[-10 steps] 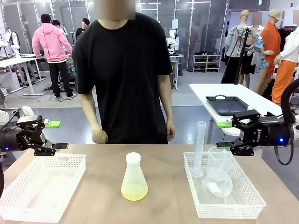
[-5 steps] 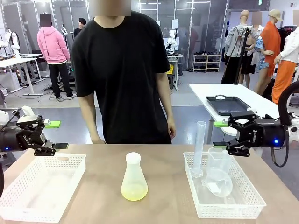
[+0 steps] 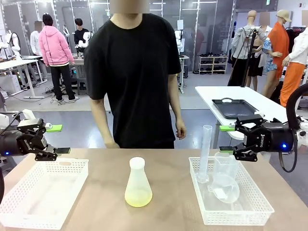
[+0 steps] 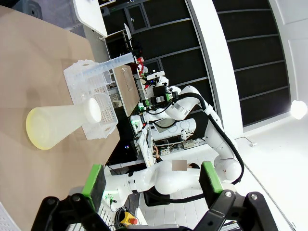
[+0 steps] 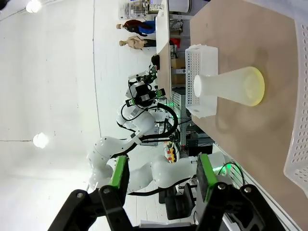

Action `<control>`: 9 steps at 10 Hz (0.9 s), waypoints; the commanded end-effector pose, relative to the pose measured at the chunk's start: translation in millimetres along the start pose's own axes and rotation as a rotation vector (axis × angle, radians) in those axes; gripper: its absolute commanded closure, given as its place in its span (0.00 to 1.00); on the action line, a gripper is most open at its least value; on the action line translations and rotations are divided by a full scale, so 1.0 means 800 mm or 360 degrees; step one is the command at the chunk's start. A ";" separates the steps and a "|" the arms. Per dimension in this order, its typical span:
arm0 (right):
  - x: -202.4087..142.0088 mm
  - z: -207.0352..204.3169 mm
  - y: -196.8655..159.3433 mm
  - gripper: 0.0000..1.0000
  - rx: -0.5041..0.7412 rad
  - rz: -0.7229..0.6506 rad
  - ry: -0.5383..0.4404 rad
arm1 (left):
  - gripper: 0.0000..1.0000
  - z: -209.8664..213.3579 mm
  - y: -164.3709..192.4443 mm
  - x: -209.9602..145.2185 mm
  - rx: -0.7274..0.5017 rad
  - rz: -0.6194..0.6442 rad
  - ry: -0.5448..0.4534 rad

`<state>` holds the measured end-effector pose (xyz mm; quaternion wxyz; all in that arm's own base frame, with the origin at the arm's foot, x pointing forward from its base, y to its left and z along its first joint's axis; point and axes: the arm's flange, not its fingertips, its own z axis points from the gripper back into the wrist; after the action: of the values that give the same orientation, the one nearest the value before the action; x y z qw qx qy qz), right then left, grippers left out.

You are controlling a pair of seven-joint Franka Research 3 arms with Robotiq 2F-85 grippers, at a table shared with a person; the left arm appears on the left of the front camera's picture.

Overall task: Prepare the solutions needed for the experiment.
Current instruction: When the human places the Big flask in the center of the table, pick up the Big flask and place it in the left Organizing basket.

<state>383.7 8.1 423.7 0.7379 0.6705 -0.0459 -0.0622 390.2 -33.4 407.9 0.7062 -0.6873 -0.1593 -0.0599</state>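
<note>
L gripper (image 3: 57, 139) jaws wide apart, empty, hovering by the far-left corner of the L basket (image 3: 43, 192). R gripper (image 3: 225, 138) is also apart w/ nothing in it, in the air just above the far edge of the R basket (image 3: 236, 219), near the cylinder (image 3: 206, 151) and beaker (image 3: 226, 166) inside. Solution (image 3: 138, 196) is a shallow yellow layer in the capped flask (image 3: 137, 175), upright on the table (image 3: 168, 211) btw the baskets, well apart from both grippers.
</note>
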 end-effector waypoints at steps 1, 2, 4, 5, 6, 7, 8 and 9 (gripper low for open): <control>-0.001 0.000 0.001 0.28 0.0005 0.0007 0.0000 | 0.00 0.001 -0.003 0.000 -0.0018 0.0004 0.0013; -0.001 0.000 0.001 0.28 0.0005 0.0007 0.0000 | 0.00 0.001 -0.003 0.000 -0.0018 0.0004 0.0013; -0.001 0.000 0.001 0.28 0.0005 0.0007 0.0000 | 0.00 0.001 -0.003 0.000 -0.0018 0.0004 0.0013; -0.001 0.000 0.001 0.28 0.0005 0.0007 0.0000 | 0.00 0.001 -0.003 0.000 -0.0018 0.0004 0.0013; -0.001 0.000 0.001 0.28 0.0005 0.0007 0.0000 | 0.00 0.001 -0.003 0.000 -0.0018 0.0004 0.0013; -0.001 0.000 0.001 0.28 0.0005 0.0007 0.0000 | 0.00 0.000 0.000 0.000 0.0000 0.0000 0.0000; -0.001 0.000 0.001 0.28 0.0005 0.0007 0.0000 | 0.00 -0.001 -0.008 0.008 0.0126 -0.0290 -0.0021; -0.001 0.000 0.001 0.28 0.0005 0.0007 0.0000 | 0.00 -0.001 -0.018 0.011 0.0188 -0.0538 0.0020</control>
<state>383.7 7.9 423.8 0.7378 0.6705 -0.0462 -0.0624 394.2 -32.9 418.4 0.7132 -0.6565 -0.2154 -0.1181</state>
